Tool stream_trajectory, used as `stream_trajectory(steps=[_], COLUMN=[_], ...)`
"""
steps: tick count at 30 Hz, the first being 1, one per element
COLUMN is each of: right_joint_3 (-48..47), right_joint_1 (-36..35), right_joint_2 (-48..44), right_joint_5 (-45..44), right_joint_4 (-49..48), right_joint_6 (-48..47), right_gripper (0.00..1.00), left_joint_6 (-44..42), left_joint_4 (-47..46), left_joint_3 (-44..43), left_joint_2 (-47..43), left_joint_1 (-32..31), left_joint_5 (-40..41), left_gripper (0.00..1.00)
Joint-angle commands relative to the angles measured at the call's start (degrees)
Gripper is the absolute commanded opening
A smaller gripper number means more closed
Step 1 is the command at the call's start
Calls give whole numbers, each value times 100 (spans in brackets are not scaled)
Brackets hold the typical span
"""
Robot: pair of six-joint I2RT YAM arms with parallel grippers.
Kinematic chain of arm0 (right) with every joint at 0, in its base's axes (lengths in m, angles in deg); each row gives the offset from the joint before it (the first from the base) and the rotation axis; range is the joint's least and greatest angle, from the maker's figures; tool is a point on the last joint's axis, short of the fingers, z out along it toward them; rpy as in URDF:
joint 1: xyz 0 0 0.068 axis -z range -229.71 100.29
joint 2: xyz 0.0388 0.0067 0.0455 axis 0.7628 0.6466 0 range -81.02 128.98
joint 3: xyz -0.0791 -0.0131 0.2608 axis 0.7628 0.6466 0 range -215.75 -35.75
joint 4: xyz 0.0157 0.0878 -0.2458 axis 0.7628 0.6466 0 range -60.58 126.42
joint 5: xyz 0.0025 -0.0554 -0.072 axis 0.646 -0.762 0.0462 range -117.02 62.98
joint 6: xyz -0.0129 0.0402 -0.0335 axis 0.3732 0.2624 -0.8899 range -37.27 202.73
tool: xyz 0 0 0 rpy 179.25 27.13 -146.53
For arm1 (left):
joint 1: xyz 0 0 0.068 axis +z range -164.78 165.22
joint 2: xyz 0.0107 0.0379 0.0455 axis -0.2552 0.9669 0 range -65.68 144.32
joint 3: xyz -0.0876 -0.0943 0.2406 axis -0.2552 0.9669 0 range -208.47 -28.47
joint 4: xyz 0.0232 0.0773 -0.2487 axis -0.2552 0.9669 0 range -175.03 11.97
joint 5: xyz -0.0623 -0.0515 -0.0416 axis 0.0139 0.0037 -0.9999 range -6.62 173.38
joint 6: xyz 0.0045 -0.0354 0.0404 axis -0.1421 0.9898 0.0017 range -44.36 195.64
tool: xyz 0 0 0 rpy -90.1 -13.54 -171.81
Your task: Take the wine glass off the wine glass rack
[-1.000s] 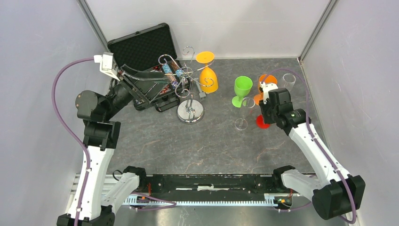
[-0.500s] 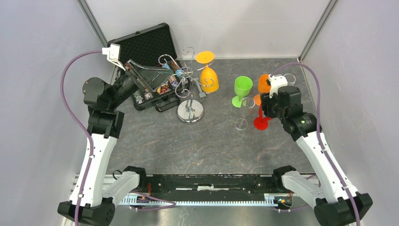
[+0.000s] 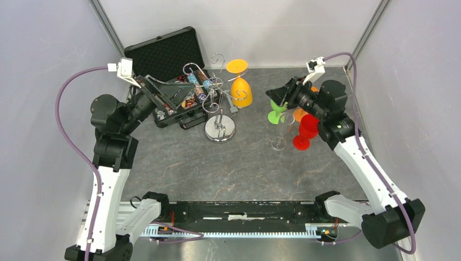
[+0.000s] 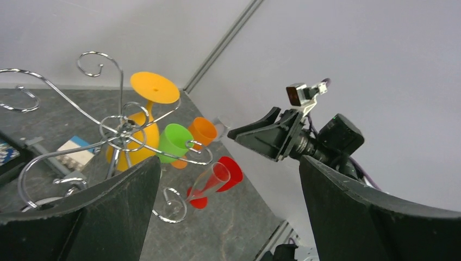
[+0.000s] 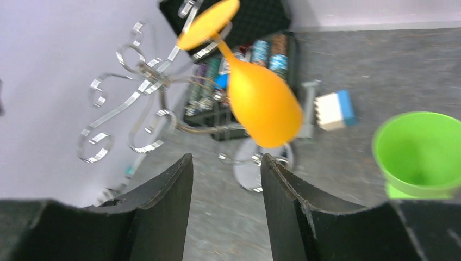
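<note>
The wine glass rack (image 3: 219, 129) is a silver wire stand at the middle back, with its curled hooks (image 4: 120, 130) on top. A yellow-orange wine glass (image 3: 241, 90) hangs upside down from its right side, also seen in the right wrist view (image 5: 265, 106). My left gripper (image 3: 179, 98) is wide open and empty just left of the rack, level with the hooks. My right gripper (image 3: 277, 98) is raised and points left at the hanging glass. It is open with nothing between its fingers (image 5: 179, 185).
A red glass (image 3: 307, 128), a green glass (image 5: 424, 152), an orange glass (image 4: 202, 130) and a clear flute (image 3: 278, 142) stand right of the rack. An open black case (image 3: 163, 54) of coloured chips lies behind my left gripper. A white-and-blue block (image 5: 334, 109) lies near it.
My right gripper has opened, risen off the red glass and swung left to face the rack. The red glass now stands free. My left gripper has shifted slightly.
</note>
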State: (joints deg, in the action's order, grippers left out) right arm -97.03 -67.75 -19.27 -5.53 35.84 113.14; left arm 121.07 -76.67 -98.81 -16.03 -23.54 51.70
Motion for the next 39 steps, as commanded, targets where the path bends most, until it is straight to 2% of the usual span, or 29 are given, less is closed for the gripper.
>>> stream_trajectory(steps=[1,7,12,20,24,35,39], right_joint_3=[-412,-1361,-1862,-2584,-2896,-2961,-2977], right_joint_1=[-343,-700,-923,-1035,-1043,-1047,-1043], right_joint_2=[365,1233,1844,2695,2978,3105,3142], right_joint_5=[-188,-1091,-1645,-1723,-1620,-1281,-1103], right_joint_4=[-1387,-1099,-1008,-809,-819,-1036,-975], right_joint_6=[1496,1543,1503,1591,1677,1924,2015], right_gripper=[54,58,60,61,62,46,42], left_joint_6=[-655,-1075,-1330,-1431,-1280,-1341,-1477], left_joint_4=[536,1007,1260,1331,1059,1044,1165], left_joint_3=[-136,11,67,340,583,944,1129], left_joint_2=[-94,-377,-507,-647,-598,-522,-503], left_joint_1=[5,5,4,5,5,1,4], left_joint_5=[429,981,1133,1252,1006,1170,1537], left_gripper=[100,100,100,100,100,100,100])
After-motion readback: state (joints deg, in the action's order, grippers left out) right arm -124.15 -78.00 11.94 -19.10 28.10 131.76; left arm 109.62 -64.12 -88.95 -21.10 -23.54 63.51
